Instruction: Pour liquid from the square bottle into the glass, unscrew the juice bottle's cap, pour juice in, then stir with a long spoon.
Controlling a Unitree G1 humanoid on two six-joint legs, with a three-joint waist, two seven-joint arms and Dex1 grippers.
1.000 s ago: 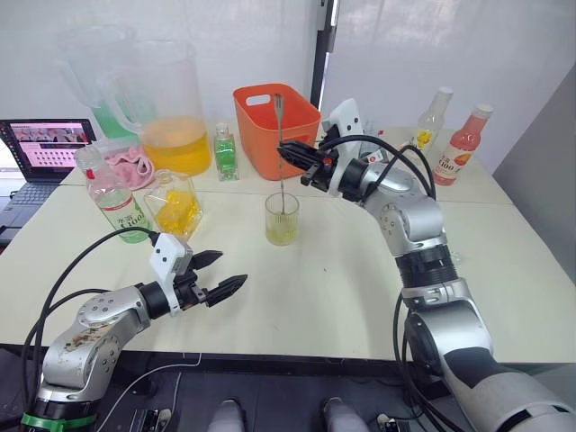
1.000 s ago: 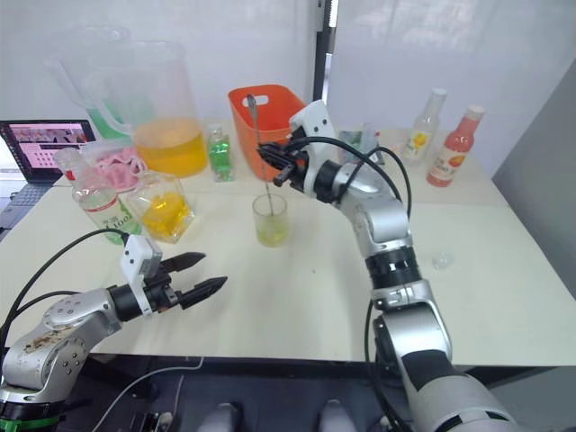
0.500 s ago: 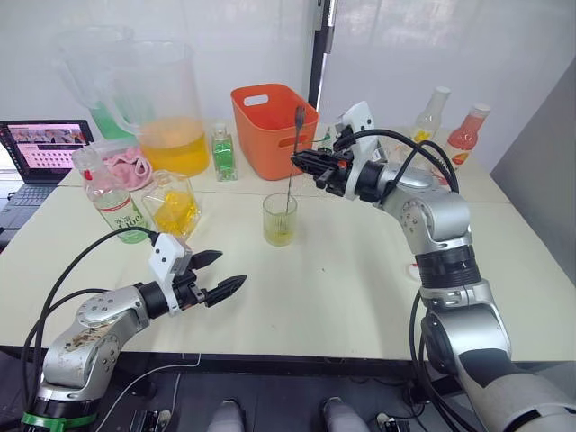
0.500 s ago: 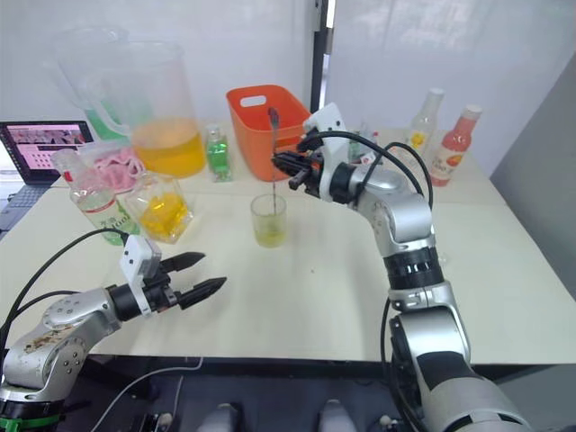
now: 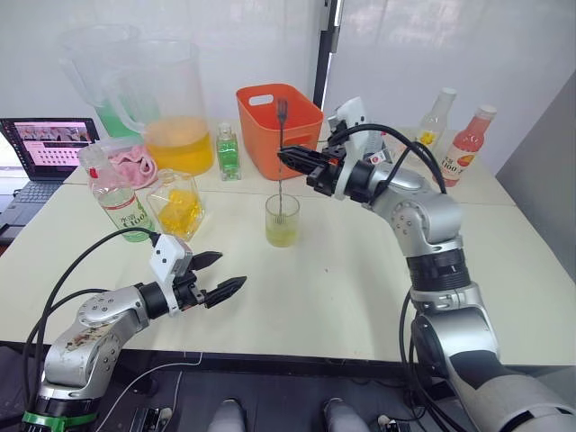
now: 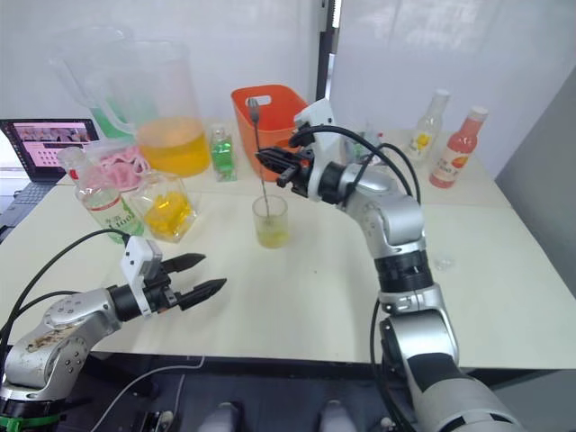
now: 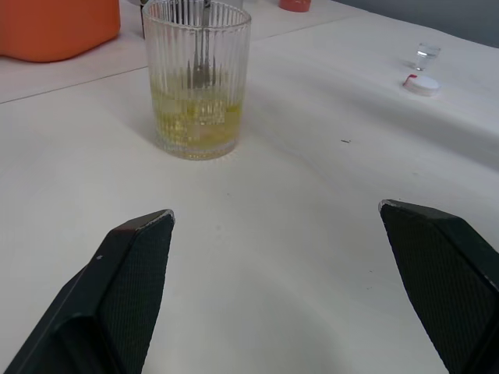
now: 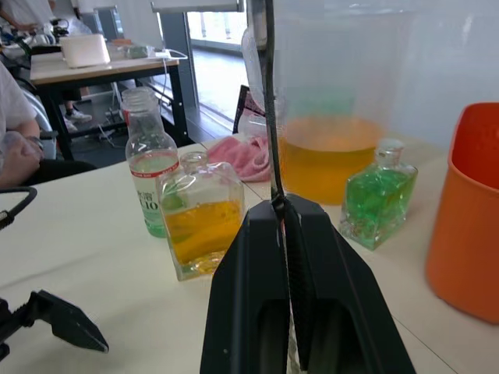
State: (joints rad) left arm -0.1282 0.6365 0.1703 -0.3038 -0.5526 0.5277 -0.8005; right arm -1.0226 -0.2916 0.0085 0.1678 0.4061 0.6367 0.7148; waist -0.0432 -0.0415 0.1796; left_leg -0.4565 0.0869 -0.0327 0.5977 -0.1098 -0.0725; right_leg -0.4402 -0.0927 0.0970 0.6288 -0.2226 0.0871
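While my right gripper [image 5: 290, 160] clamps the long spoon [image 5: 281, 148] standing in the glass [image 5: 282, 220], a sideways push could tip it. My left gripper [image 5: 220, 274] hangs spread apart, near me.

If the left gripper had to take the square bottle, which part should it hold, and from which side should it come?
Probably the flat sides of the square bottle, below the short neck, coming from the front, the robot's side. The juice bottle stands close on its left and a jug behind, so the front looks freest. The left gripper is open.
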